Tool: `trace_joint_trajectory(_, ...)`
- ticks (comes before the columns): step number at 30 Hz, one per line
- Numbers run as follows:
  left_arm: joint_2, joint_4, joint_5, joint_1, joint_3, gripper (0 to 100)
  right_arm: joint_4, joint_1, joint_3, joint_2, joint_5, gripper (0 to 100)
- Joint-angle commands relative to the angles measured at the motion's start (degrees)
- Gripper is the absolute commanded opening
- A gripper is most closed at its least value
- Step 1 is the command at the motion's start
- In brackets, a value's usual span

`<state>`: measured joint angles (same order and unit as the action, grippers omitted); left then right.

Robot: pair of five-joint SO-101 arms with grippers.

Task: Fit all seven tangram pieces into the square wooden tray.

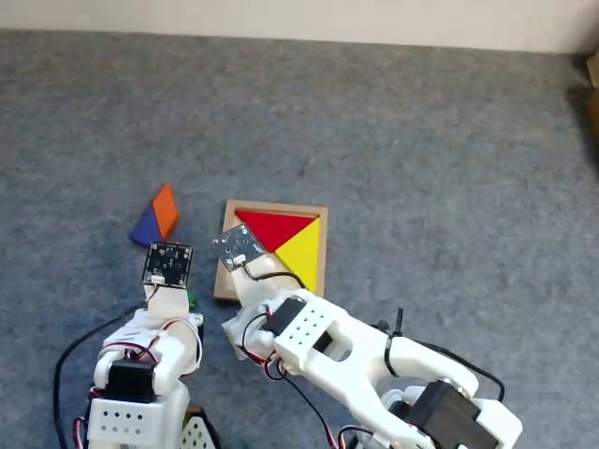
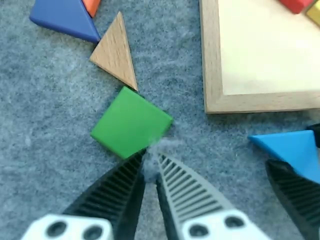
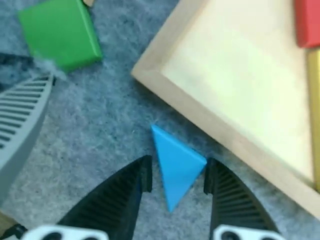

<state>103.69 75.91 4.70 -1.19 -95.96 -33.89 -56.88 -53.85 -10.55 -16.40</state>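
Two ribbed pincers sit closest. Left gripper (image 2: 151, 162) is pinched together, its tips at one green square (image 2: 131, 122). Right gripper (image 3: 177, 167), jaws apart, straddles one light-blue triangle (image 3: 177, 152) on grey felt (image 1: 421, 140) just outside the tray (image 1: 276, 205). That one square wooden tray holds two big triangles, red (image 1: 274, 227) and yellow (image 1: 301, 251), edges meeting. Outside lie one dark-blue triangle (image 2: 65, 17), one bare-wood triangle (image 2: 116, 52) and one orange piece (image 1: 166, 210).
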Motion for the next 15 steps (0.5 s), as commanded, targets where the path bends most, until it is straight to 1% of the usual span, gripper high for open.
trace_joint_trajectory(1,0.5,0.4,0.3,0.0,-1.2,0,0.8,2.0,2.0,0.9,1.5,18.7)
trace_joint_trajectory(4,0.5,0.4,0.3,0.0,-1.2,0,0.8,2.0,2.0,0.9,1.6,17.1)
trace_joint_trajectory(9,0.5,0.4,0.3,0.0,-1.2,0,0.8,2.1,2.2,0.9,6.9,6.2)
trace_joint_trajectory(15,0.5,0.4,0.3,0.0,-1.2,0,0.0,2.9,2.2,0.3,7.5,5.5)
